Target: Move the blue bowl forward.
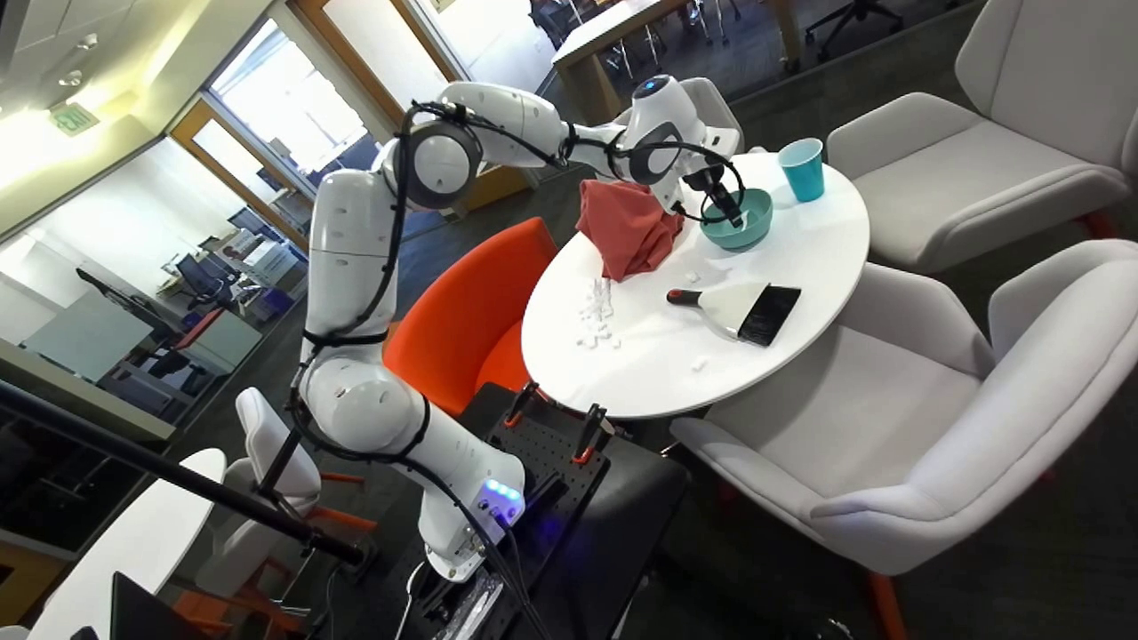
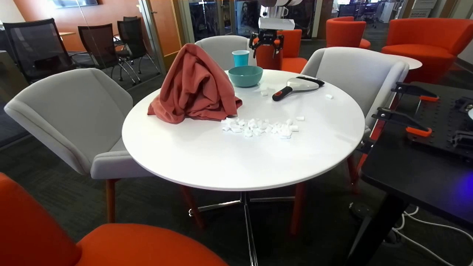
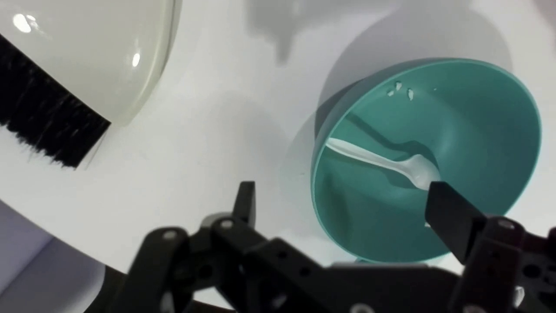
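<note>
Nearest the wrist camera is the gripper (image 3: 342, 187), released, its two fingers spread well apart; one shows against the white table (image 3: 226, 130), the other overlaps the blue bowl (image 3: 482, 130) in that view. Bowl rests upright on the table and contains a white spoon (image 3: 382, 161), handle leaning on the inner wall, plus several white crumbs (image 3: 410, 94). Bowl position, in an exterior view: between a heaped red cloth (image 1: 627, 231) and an upright teal cup (image 1: 803, 173), near both. In an exterior view the gripper (image 2: 264, 54) hangs above rim height, apart from the bowl. Pale hand brush (image 2: 300, 85), dark-handled, lies near the bowl. Loose white pieces (image 2: 258, 126) form a patch just beside the cloth; contact with it cannot be determined.
</note>
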`<control>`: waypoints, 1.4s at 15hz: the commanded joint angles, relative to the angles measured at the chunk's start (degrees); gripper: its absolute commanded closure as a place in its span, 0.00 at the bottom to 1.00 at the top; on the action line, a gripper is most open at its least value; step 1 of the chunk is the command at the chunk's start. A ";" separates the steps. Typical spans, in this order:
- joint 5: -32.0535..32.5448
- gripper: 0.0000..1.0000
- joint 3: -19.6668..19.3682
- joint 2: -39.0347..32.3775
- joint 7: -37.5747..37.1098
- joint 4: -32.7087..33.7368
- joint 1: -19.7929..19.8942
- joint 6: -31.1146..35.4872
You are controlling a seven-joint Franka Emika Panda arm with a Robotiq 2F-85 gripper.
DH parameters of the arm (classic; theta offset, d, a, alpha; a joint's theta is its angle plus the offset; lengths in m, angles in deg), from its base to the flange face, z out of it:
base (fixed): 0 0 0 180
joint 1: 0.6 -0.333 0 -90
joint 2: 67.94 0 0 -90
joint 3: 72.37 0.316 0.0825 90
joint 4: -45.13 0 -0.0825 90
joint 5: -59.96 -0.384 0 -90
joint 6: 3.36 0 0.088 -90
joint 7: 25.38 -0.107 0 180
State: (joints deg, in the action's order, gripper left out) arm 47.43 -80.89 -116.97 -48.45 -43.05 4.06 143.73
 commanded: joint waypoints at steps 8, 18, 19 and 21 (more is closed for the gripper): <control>-0.35 0.25 0.29 -13.16 -1.39 16.63 3.03 -3.70; -0.96 0.97 1.97 -16.18 -0.02 20.50 5.15 -3.72; -1.02 1.00 2.24 -16.15 0.10 20.49 5.26 -3.67; -1.11 1.00 2.76 -15.77 0.39 20.13 5.38 -3.51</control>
State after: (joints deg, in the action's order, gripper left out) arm 47.17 -79.16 -132.34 -48.41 -24.84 8.72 142.26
